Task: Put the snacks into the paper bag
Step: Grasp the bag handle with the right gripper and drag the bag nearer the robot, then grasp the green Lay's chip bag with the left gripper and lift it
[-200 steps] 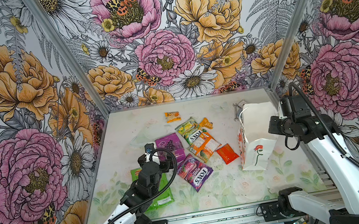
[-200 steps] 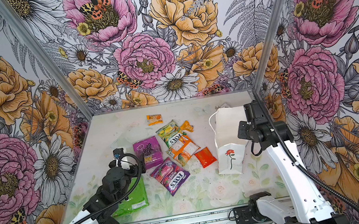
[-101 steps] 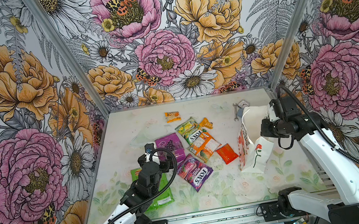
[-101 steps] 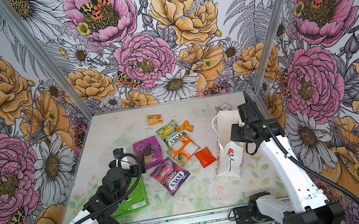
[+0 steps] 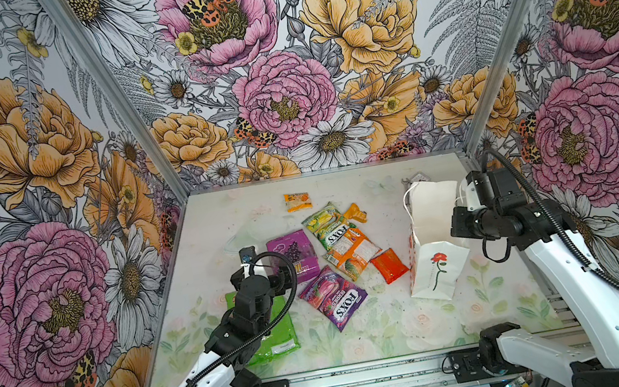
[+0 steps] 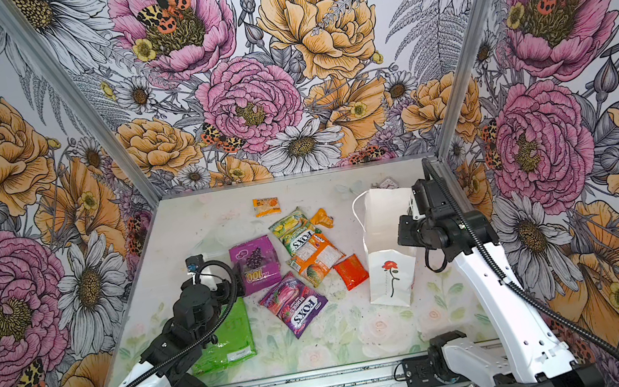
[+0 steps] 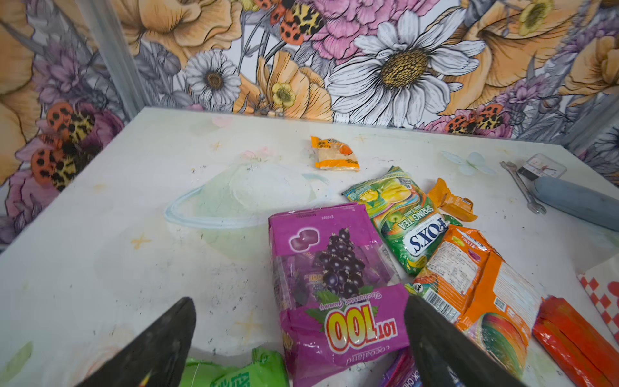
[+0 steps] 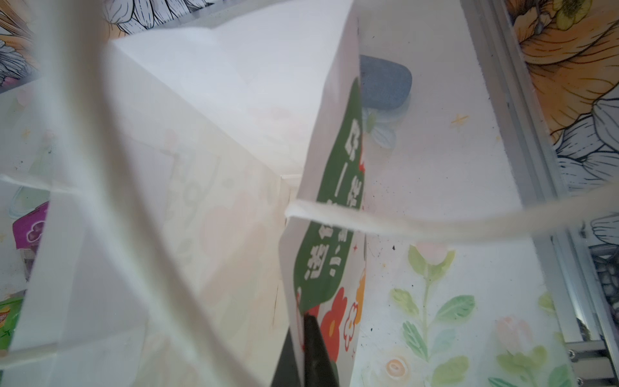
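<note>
Paper bag (image 5: 438, 271) gapes open, right fingers (image 8: 316, 355) pinching its wall, snacks (image 5: 346, 247) outside

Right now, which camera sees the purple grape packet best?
The left wrist view: the purple grape packet sits close, grapes and lettering clear. Both top views show it small; the right wrist view catches only a corner.
</note>
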You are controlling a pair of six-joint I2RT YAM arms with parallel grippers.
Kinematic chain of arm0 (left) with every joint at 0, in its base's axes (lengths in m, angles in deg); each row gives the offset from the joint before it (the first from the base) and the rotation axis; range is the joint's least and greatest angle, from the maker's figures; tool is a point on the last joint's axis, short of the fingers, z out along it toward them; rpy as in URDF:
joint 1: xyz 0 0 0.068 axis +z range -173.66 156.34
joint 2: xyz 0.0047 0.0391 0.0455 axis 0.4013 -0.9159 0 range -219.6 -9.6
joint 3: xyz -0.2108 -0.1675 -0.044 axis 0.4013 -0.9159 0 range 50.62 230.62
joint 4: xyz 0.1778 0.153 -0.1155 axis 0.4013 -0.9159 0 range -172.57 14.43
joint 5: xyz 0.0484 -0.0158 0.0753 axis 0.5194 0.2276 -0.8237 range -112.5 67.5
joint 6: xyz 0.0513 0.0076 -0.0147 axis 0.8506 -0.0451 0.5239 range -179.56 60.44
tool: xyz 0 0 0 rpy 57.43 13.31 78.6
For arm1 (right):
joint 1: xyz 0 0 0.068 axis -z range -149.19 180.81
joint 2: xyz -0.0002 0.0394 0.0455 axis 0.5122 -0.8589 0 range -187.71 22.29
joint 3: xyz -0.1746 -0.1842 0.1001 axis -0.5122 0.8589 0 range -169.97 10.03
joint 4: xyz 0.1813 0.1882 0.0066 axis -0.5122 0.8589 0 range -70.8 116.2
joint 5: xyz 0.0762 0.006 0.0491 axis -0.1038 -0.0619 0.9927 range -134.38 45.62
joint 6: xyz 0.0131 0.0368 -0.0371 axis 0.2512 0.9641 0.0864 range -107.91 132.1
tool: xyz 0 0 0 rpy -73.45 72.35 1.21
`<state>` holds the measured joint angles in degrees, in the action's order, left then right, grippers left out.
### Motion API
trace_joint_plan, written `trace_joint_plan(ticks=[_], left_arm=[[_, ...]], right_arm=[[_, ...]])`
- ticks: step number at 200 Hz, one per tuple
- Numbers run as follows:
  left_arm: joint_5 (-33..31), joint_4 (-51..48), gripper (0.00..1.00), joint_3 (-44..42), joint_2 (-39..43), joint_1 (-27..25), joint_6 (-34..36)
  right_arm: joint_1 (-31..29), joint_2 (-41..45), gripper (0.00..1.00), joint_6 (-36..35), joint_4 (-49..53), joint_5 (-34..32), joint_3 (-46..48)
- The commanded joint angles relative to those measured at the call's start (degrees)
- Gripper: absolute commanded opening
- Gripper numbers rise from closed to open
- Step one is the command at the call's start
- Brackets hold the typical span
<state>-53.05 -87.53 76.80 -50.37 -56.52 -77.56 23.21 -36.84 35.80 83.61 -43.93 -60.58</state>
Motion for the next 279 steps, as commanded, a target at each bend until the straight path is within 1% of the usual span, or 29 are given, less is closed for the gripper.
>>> trace_joint_plan(ticks=[1,15,28,45,56,75,91,110,124,154,174,201,231,260,279], left_arm=[[2.7,-14.1,0.99,8.2,-3.3,3.6,-14.5],[6.3,-21.6,0.99,12.3,-5.9,6.2,-18.5],[7.4,-28.3,0.99,14.5,-7.4,9.1,-21.4],[10.2,-32.7,0.99,13.8,-7.4,16.1,-22.3],[12.4,-33.4,0.99,12.3,-6.3,21.5,-23.2],[13.0,-33.4,0.99,11.7,-6.5,26.4,-25.4],[15.3,-32.4,0.99,11.6,-9.2,31.6,-24.8],[23.2,-29.3,0.99,10.7,-13.6,39.5,-23.2],[26.6,-27.6,0.99,10.7,-17.0,43.1,-22.5],[29.0,-23.4,0.98,9.3,-23.1,47.1,-22.4],[32.9,-20.4,0.93,8.0,-27.1,49.6,-22.3],[37.7,-12.1,0.86,4.6,-29.3,50.1,-23.4],[39.1,-10.8,0.74,4.0,-32.0,50.1,-22.4],[44.6,-6.9,0.63,1.9,-31.9,50.0,-23.6],[44.9,-6.9,0.58,1.3,-31.6,49.6,-23.9]], right_arm=[[-0.5,2.2,0.00,1.1,-2.8,0.0,1.3],[-0.4,3.2,0.00,1.3,-3.7,0.0,2.3],[-0.5,3.8,0.00,1.3,-4.5,0.0,3.0],[-0.5,4.7,0.00,1.1,-5.2,0.3,3.8],[-0.4,5.4,0.00,1.0,-6.0,0.5,4.6],[-0.5,5.8,0.00,1.0,-7.0,0.6,5.6],[-0.5,5.9,0.00,1.1,-7.3,1.4,6.0],[-0.5,6.8,0.00,1.3,-8.5,3.3,7.0],[-0.4,7.8,0.00,1.4,-9.2,4.2,7.9],[-0.5,8.8,0.00,1.2,-10.2,6.1,9.8],[-0.4,9.1,0.00,1.1,-10.3,7.1,10.2],[-0.4,9.7,0.00,0.9,-10.9,7.7,10.8],[-0.4,9.6,0.00,0.9,-11.6,8.9,10.9],[-0.4,9.0,0.00,1.1,-12.1,9.4,11.2],[-0.4,8.4,0.00,1.2,-12.2,9.7,10.7]])
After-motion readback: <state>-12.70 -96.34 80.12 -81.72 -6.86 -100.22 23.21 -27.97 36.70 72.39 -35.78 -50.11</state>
